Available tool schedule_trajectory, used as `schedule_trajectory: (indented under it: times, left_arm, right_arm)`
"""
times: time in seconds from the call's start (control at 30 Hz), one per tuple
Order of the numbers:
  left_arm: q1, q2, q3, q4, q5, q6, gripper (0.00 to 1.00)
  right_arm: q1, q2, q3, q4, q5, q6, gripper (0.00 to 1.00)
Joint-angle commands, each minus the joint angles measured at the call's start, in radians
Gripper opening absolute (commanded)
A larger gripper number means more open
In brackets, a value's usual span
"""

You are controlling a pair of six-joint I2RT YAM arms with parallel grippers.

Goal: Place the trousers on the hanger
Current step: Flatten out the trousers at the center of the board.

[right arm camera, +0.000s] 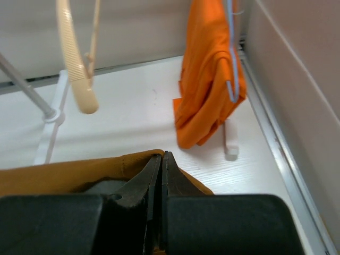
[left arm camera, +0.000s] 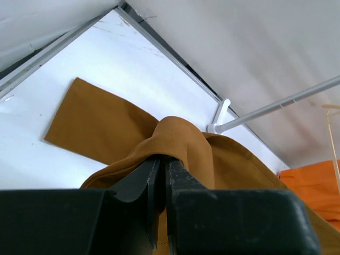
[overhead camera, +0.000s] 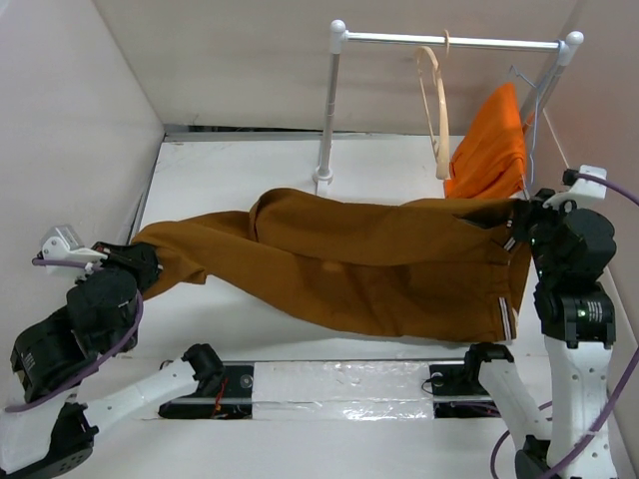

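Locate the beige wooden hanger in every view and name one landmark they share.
Top external: the hanger hangs from the rail, upper right of centre.
Left wrist: a thin pale sliver at the far right edge, probably the hanger.
Right wrist: hanger at upper left.
Shared landmark: the orange garment, right of it.

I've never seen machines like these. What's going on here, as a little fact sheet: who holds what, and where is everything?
left end effector: shut on a fold of a trousers leg
right end effector: shut on the trousers at the waistband end
trousers: spread across the table between the two arms
hanger: hangs bare on the rail, nothing touching it
orange garment: hangs at the rail's right end on a wire hanger
job status: trousers not yet on the hanger
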Motion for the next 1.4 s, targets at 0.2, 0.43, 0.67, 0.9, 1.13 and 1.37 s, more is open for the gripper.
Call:
schedule_trajectory:
  times: [0.2,0.43,0.67,0.9,1.13,1.37]
  left_arm:
    - [0.011,-0.074,-0.207,0.042,0.108,0.053,0.0]
    - [0.021,-0.03,-0.22,0.154,0.32,0.233,0.0]
    - [0.021,-0.054,-0.161,0.055,0.398,0.247,0.07]
    - [0.03,-0.045,-0.154,0.005,0.433,0.259,0.54]
    - [0.021,0.059,-0.184,0.157,0.407,0.308,0.58]
    - [0.031,0.333,-0.267,0.421,0.294,0.297,0.38]
  right_arm:
    - [-0.061,0.266,-0.13,0.253,0.24,0.084,0.0]
    - [-0.167,0.544,-0.074,0.352,0.2,0.138,0.0]
    - [-0.206,0.495,-0.11,0.43,-0.032,0.193,0.71]
    - [-0.069,0.155,-0.269,0.464,-0.186,0.132,0.65]
    - [0.153,-0.016,-0.48,0.458,-0.409,0.078,0.05]
    - [0.654,0.056,-0.503,0.525,-0.18,0.026,0.0]
